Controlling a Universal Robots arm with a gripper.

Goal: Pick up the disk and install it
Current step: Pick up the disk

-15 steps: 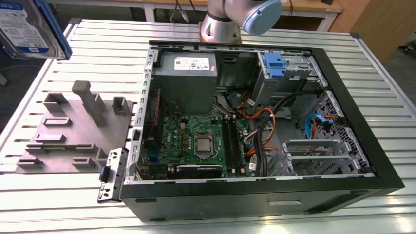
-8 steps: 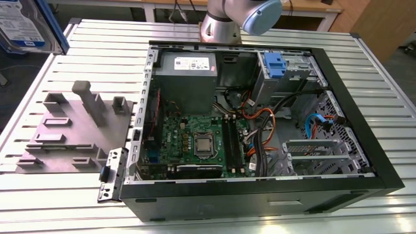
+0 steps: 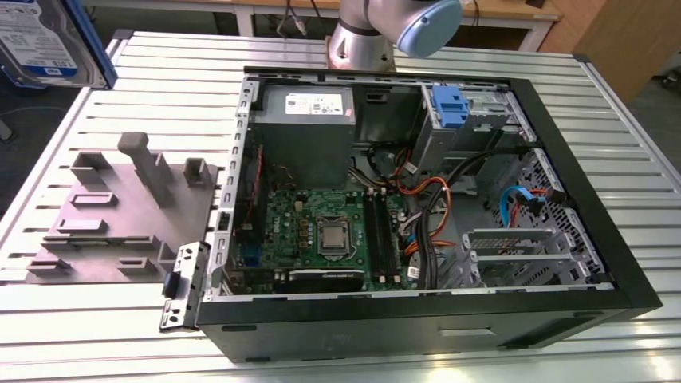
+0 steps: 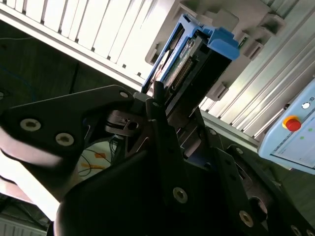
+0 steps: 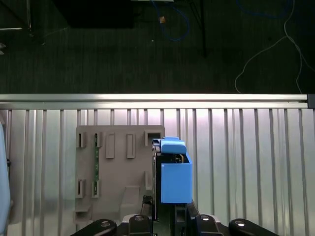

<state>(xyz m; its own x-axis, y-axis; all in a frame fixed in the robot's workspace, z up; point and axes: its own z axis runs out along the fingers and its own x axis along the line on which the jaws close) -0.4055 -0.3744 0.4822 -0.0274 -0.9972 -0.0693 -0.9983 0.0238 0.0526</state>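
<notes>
Fingers (image 4: 160, 123) of the 1 black gripper (image 4: 174, 110) pinch the 1 disk (image 4: 189, 59), a flat silver-grey hard drive framed by a blue plastic carrier, by its broad faces. The disk juts straight out past the fingertips, its long axis in line with them. Below it, 1 grey moulded fixture plate (image 5: 113, 172) lies on the slatted aluminium table (image 5: 246, 162), just beside the 1 open black computer case (image 3: 426, 319). The held disk (image 3: 43, 40) hangs raised, well apart from that case, off its side at the exterior view's left.
</notes>
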